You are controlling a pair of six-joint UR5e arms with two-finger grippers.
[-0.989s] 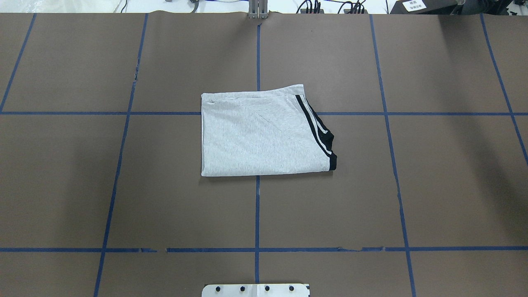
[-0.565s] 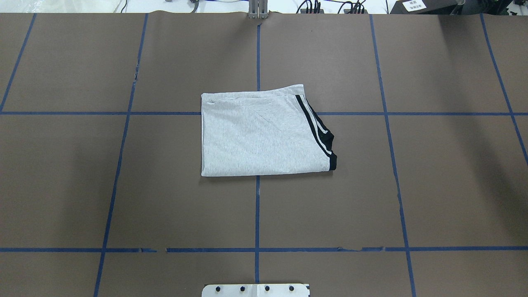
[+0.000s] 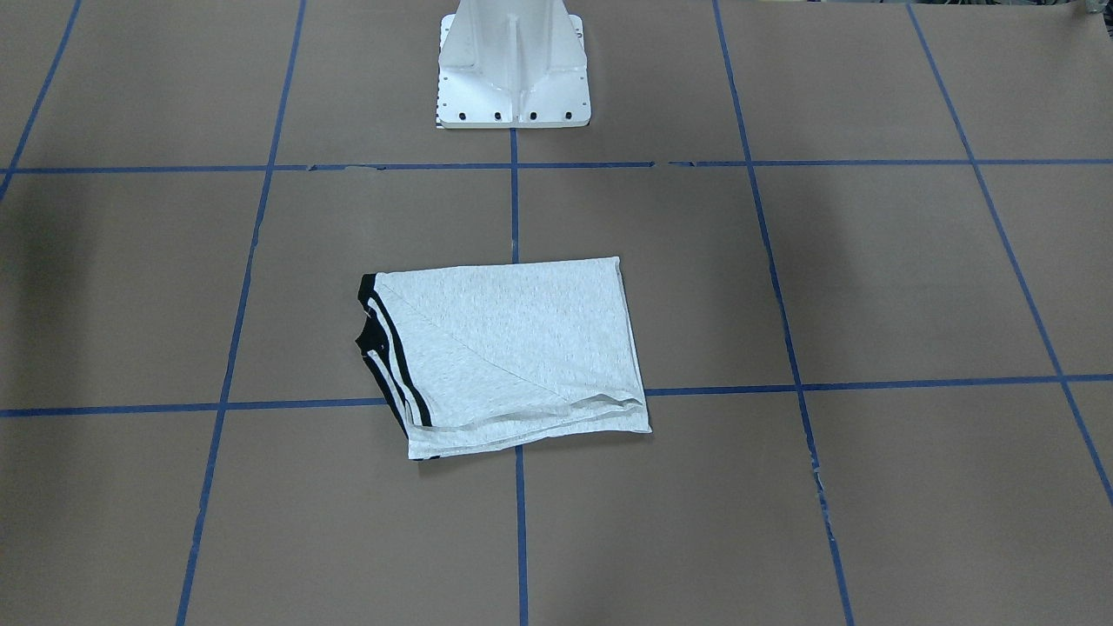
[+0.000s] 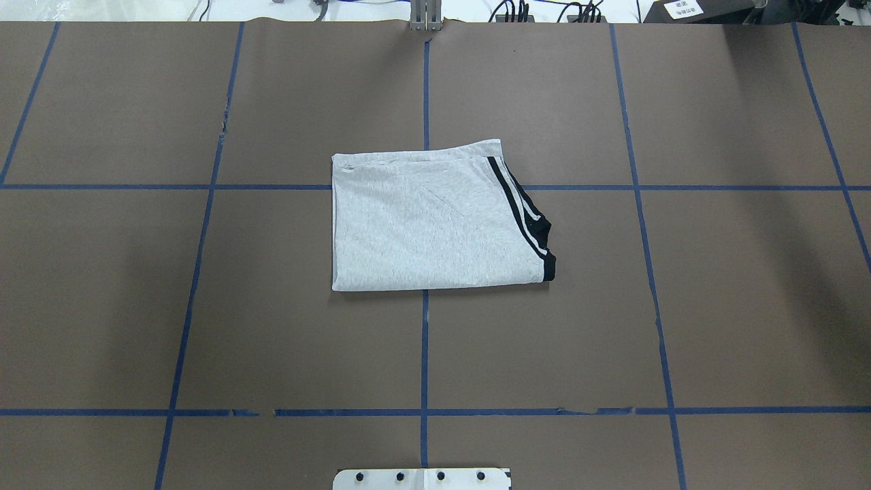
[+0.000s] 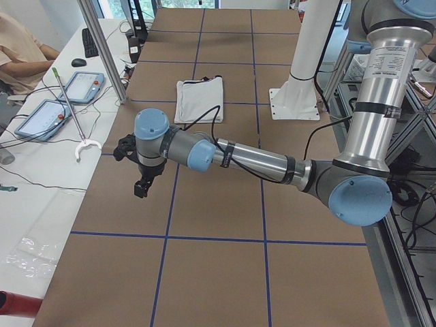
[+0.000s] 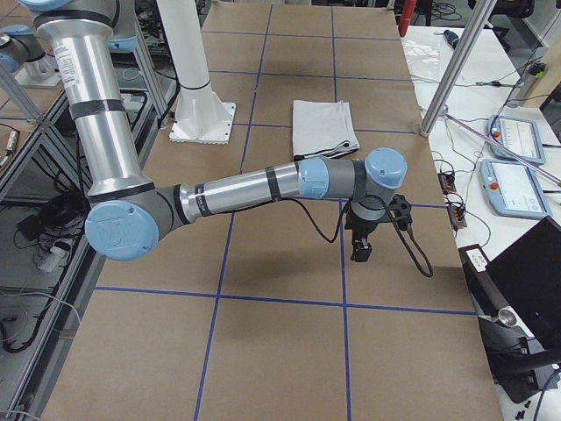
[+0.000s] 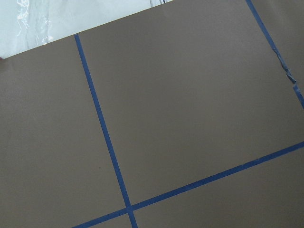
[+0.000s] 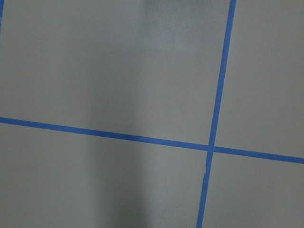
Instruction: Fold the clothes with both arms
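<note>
Grey heather fabric, count one: the T-shirt [image 4: 429, 224] lies folded into a flat rectangle at the centre of the brown table [image 4: 204, 306], over a crossing of blue tape lines [image 4: 424, 354]. Its long axis runs from my left to my right, and the black-striped edge [image 4: 524, 218] points right. Count two pincers: my left pincer [image 5: 141, 185] and right pincer [image 6: 360, 248] hang over bare table, well apart from the shirt. Both are spread wide open.

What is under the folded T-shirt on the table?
The T-shirt lies on the brown table cover. Blue tape lines run under it; their crossing is covered.
</note>
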